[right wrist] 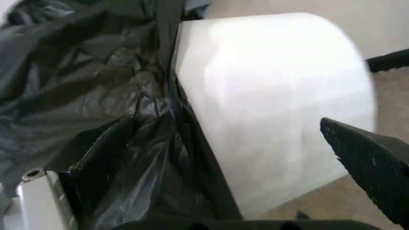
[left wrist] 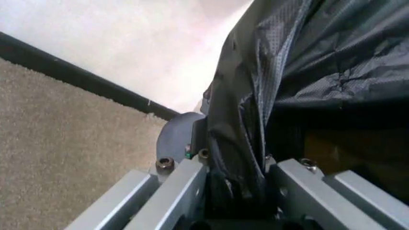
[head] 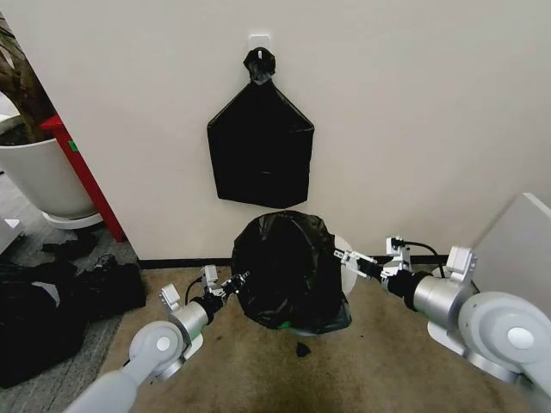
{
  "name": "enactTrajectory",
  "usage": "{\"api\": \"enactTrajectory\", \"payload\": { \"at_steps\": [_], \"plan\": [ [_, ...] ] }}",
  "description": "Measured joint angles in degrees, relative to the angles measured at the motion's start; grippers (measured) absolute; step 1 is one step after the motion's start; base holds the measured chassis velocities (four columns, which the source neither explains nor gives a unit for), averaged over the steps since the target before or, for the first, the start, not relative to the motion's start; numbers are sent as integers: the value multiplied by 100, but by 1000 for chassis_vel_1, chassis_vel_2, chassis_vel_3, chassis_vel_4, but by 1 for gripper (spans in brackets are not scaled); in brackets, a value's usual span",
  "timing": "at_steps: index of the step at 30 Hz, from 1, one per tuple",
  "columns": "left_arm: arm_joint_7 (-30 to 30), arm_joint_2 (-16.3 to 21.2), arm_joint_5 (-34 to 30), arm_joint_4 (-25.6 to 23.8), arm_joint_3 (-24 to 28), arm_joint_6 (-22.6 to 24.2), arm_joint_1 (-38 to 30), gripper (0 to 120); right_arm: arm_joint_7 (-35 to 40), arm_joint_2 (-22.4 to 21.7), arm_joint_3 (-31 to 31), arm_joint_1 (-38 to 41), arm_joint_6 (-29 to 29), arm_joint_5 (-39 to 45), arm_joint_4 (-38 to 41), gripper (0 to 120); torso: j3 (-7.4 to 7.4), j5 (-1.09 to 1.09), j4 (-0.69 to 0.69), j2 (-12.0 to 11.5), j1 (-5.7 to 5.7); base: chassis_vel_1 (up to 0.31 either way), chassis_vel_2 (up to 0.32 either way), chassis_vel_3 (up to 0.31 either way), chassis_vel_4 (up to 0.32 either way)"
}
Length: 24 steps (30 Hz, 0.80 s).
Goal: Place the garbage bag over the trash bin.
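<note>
The glossy black garbage bag [head: 288, 271] is draped over the trash bin [head: 347, 274], whose white wall shows as a sliver at the bag's right side. My left gripper [head: 237, 280] is at the bag's left edge. In the left wrist view its jaws are shut on a pinched fold of the bag [left wrist: 319, 57]. My right gripper [head: 342, 255] is at the bag's right edge. In the right wrist view its fingers [right wrist: 370, 163] stand wide apart, with the crinkled bag [right wrist: 96, 86] and the bin's white wall [right wrist: 275, 96] between them.
A flat black bundle of bags [head: 261, 146] hangs on the wall behind the bin. A large white plant pot [head: 39, 176] and dark bags [head: 52, 301] lie at the left. A white box [head: 516, 249] stands at the right. A small black scrap [head: 303, 348] lies on the carpet.
</note>
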Motion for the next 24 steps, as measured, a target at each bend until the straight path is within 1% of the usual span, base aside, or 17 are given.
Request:
{"api": "enactTrajectory", "payload": {
  "at_steps": [3, 10, 20, 24],
  "plan": [
    [11, -2, -60, -2, 3, 11, -7, 0, -26, 9, -9, -4, -22, -108, -81, 100, 0, 0, 1, 0, 0, 0, 0, 0, 0],
    [174, 37, -431, -95, -76, 158, 3, 0, -148, 21, -7, -61, -70, -404, -488, 100, 0, 0, 1, 0, 0, 0, 0, 0, 0],
    [270, 43, -520, -150, -107, 239, 35, 0, -284, 62, 52, -86, -54, -548, -857, 100, 0, 0, 1, 0, 0, 0, 0, 0, 0],
    [52, 18, -394, -190, -98, 236, 29, 0, -285, 60, 277, -94, 86, -464, -758, 100, 0, 0, 1, 0, 0, 0, 0, 0, 0]
  ]
}}
